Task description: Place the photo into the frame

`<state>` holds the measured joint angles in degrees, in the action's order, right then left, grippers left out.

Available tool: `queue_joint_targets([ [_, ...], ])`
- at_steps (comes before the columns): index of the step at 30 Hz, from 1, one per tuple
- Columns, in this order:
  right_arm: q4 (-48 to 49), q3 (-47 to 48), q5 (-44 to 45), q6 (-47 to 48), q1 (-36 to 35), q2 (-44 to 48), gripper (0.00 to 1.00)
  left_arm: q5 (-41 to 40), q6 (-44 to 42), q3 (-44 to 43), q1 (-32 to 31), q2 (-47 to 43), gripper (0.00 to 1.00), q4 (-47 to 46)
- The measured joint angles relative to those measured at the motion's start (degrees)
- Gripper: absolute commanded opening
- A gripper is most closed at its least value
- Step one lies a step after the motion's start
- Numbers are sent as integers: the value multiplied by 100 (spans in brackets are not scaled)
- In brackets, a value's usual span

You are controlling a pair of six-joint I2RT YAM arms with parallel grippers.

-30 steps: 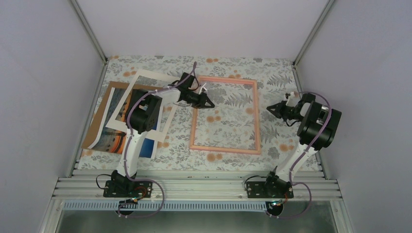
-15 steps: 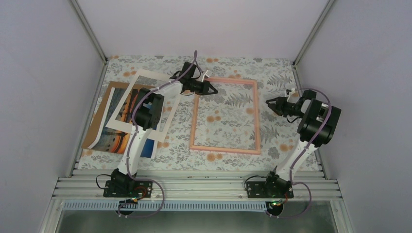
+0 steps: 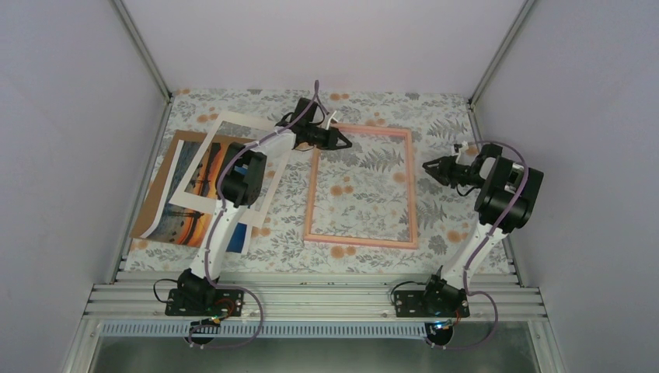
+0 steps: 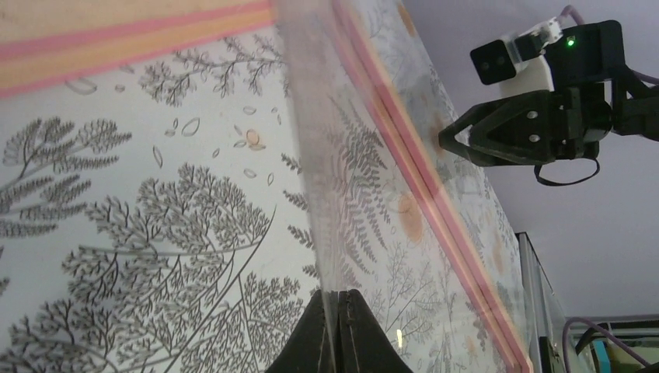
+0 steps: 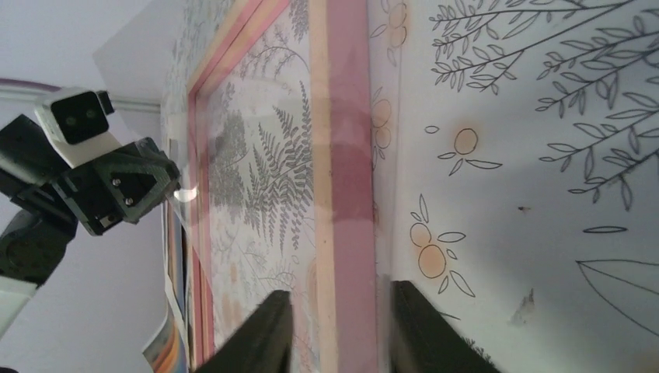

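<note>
Left gripper (image 4: 336, 294): pinched tight on a barely visible clear sheet (image 4: 311, 155) near the frame's (image 3: 410, 186) top-left corner. Right gripper (image 5: 338, 291): spread apart, fingers cropped at bottom edge.

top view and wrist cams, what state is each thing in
frame: lying flat, no photo in it
photo: flat at left on the backing board, partly under the white mat
clear pane: pinched at its edge by the left gripper
left gripper: shut on the clear pane
right gripper: open, at the frame's right bar
</note>
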<state>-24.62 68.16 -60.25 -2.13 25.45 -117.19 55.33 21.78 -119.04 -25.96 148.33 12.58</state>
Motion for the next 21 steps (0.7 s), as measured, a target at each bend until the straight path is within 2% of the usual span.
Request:
queue_joint_targets([
  [1, -28, 28, 7, 31, 0, 0, 5, 13, 4, -72, -7, 31, 4, -4],
  [2, -48, 50, 13, 57, 0, 0, 4, 28, 7, -125, -9, 46, 5, -9],
  [11, 87, 70, 127, -122, 15, 0, 4, 358, 138, -57, -7, 42, 39, -13],
  [19, 481, -90, 313, -415, 90, 0, 4, 732, 111, 619, 13, -170, 46, 243],
  [21, 573, -160, 365, -485, 114, 0, 4, 798, 96, 697, 7, -210, 50, 264],
])
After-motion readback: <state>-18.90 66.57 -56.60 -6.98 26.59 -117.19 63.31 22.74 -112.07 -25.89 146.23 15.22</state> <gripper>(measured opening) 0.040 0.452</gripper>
